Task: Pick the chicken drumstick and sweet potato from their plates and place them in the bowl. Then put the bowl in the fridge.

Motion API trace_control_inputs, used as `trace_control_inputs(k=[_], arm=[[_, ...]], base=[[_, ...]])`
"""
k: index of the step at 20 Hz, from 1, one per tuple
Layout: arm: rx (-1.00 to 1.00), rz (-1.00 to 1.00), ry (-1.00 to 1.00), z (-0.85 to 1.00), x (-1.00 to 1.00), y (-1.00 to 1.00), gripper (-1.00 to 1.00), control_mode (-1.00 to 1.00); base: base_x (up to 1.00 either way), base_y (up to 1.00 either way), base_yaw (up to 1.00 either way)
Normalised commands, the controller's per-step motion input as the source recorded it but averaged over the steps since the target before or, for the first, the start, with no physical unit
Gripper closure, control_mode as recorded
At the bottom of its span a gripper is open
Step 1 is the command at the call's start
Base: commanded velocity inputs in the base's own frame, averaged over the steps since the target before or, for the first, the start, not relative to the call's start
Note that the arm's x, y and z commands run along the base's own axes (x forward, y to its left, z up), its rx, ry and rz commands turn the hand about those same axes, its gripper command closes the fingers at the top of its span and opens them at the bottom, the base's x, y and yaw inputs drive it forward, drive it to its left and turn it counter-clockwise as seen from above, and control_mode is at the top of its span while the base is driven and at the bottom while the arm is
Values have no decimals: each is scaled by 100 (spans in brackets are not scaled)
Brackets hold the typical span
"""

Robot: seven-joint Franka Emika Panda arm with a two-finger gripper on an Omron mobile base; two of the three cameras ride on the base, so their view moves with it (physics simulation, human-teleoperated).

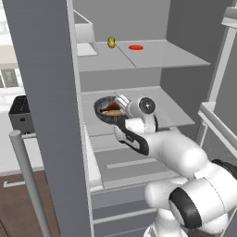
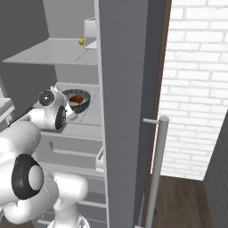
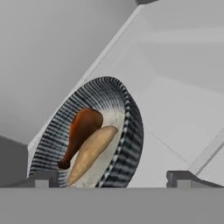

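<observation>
Hand view | hand [image 3: 111,177] open, empty | bowl [image 3: 127,131] bottom cut off | drumstick [image 3: 83,129], sweet potato [image 3: 94,151] inside

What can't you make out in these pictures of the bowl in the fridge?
- Bowl: its near rim is cut off at the bottom of the hand view, and the arm covers its near side in the left base view.
- Sweet potato: its lower end is cut off in the hand view; in both base views it is too small to make out in detail.
- Yellow thing on the upper shelf: too small to identify.
</observation>
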Motion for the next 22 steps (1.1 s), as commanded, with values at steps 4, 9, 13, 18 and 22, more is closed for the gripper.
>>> trace_control_inputs(k=[4, 9, 13, 18, 22], arm=[[-4, 5, 7, 36, -100, 0, -100, -100], [-10, 18, 25, 76, -100, -1, -100, -100], [-19, 27, 39, 49, -100, 0, -100, -100], [-31, 25, 27, -1, -100, 0, -100, -100], [-25, 19, 6, -20, -100, 0, -100, -100]], base=[[0, 0, 0], [0, 0, 0], [0, 0, 0], [0, 0, 0], [0, 0, 0]])
